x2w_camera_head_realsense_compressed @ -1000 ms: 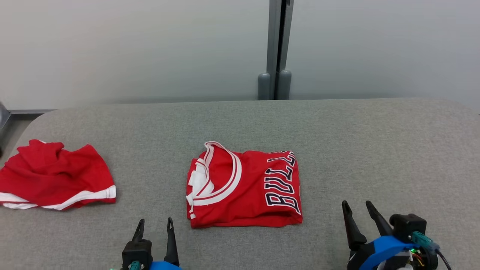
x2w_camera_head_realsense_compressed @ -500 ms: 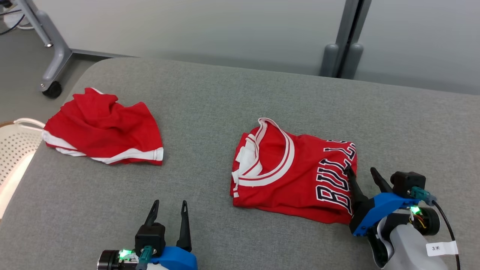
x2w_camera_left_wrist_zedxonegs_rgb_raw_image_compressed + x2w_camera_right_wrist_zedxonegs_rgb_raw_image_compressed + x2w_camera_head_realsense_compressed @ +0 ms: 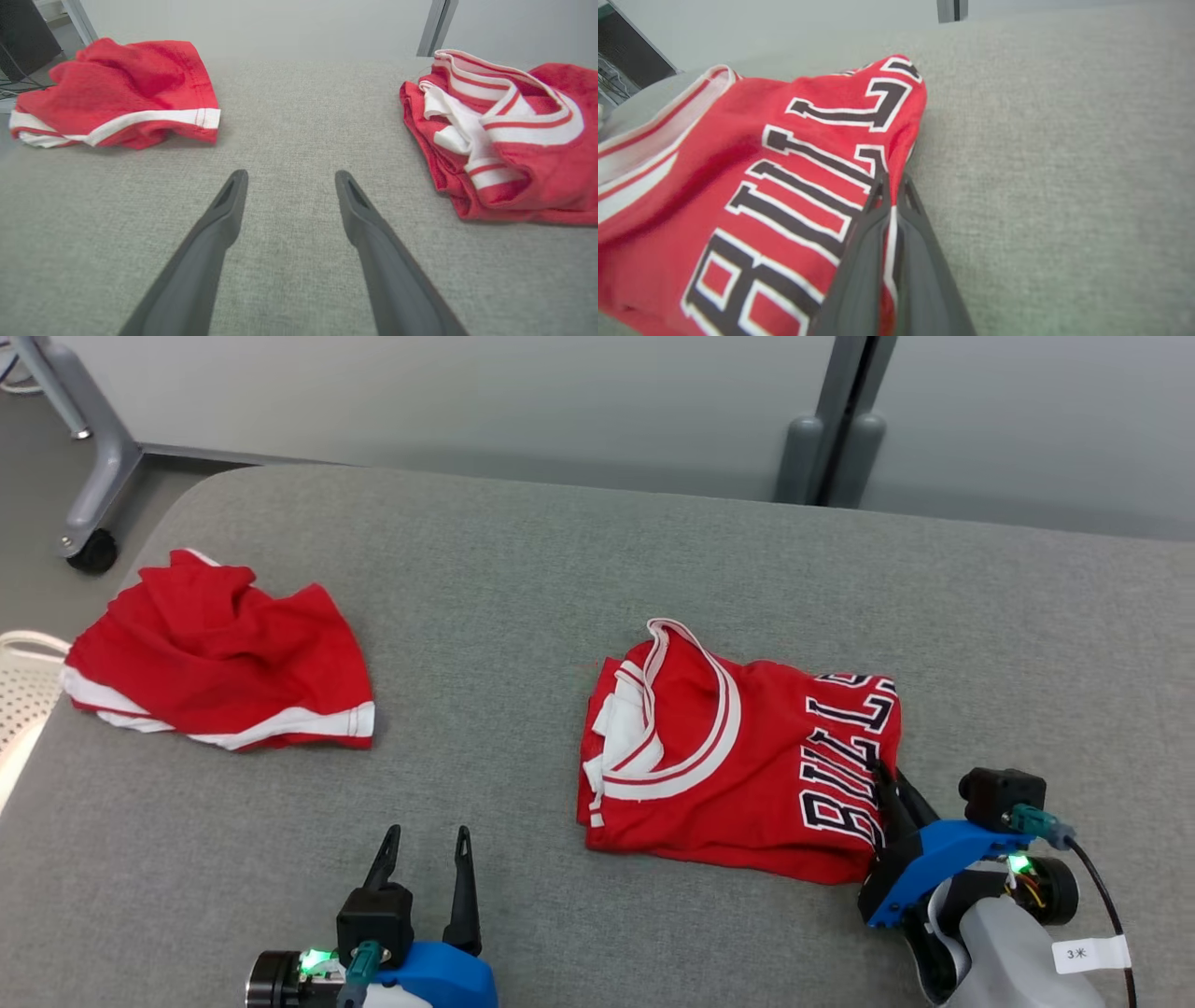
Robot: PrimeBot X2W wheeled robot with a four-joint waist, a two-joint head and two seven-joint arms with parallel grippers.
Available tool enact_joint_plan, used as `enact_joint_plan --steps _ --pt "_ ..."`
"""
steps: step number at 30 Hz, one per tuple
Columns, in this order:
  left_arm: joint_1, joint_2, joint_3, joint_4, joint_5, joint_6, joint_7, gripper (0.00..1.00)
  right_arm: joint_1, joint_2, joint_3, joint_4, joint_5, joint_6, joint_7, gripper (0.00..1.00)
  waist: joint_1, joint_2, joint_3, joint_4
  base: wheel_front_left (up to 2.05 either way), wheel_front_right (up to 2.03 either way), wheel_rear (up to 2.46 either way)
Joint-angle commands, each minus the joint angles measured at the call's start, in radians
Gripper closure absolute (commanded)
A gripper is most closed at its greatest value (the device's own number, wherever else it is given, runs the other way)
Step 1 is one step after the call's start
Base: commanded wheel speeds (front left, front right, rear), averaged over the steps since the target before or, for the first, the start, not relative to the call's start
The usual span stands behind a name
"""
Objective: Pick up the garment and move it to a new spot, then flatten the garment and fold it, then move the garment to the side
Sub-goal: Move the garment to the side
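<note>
red folded jersey, black lettering; right pincer clamped on its edge, left pincer apart.

Grey fabric-covered table, folded red jersey near its middle, crumpled red shorts toward its left edge

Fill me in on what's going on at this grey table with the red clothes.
The robot's right gripper is shut on the right edge of the folded red jersey with white trim and black lettering, pinching the cloth beside the letters. The rest of the jersey lies on the grey fabric-covered table. The left gripper is open over bare table, holding nothing. A crumpled red garment with a white stripe lies apart to the left. The folding looks done, so moving the jersey aside seems next.
</note>
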Motion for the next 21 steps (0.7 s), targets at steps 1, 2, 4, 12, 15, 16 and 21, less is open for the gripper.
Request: enact_joint_plan --steps 1,2,4,12,15,16,21 --pt "-0.013 0.0 -0.005 -0.004 -0.005 0.0 -0.003 0.0 0.016 -0.011 -0.007 -0.034 0.0 -0.002 -0.001 1.0 -0.0001 -0.0002 -0.021 -0.038 0.0 0.0 0.0" --pt "-0.014 0.0 -0.008 -0.004 -0.005 -0.001 -0.003 0.0 0.022 -0.012 -0.01 -0.057 0.005 -0.002 -0.001 1.0 -0.0001 -0.0002 -0.026 -0.056 0.0 0.0 0.0" --pt "-0.017 0.0 -0.01 -0.005 -0.005 -0.004 -0.003 0.0 0.03 -0.011 0.001 -0.099 -0.007 -0.001 -0.001 1.0 -0.0001 -0.0002 -0.035 -0.098 0.0 0.0 0.0" --pt "-0.028 0.0 -0.018 -0.003 -0.025 -0.001 -0.003 0.0 0.059 -0.01 0.096 -0.21 0.022 -0.001 -0.003 1.0 -0.0001 -0.0002 -0.068 -0.324 0.0 0.0 0.0" --pt "-0.032 0.0 -0.024 -0.002 -0.032 0.0 -0.003 0.0 0.063 -0.011 0.13 -0.229 0.039 -0.001 -0.003 1.0 -0.0001 -0.0002 -0.074 -0.412 0.0 0.0 0.0" --pt "-0.033 -0.001 -0.028 -0.001 -0.036 0.0 -0.003 0.0 0.064 -0.01 0.14 -0.233 0.043 -0.001 -0.003 1.0 -0.0001 -0.0002 -0.073 -0.44 0.0 0.0 0.0" --pt "-0.051 0.0 -0.039 0.001 -0.038 -0.005 -0.003 0.0 0.066 -0.009 0.186 -0.247 0.076 -0.001 -0.003 1.0 -0.0001 -0.0002 -0.062 -0.565 0.0 0.0 0.0"
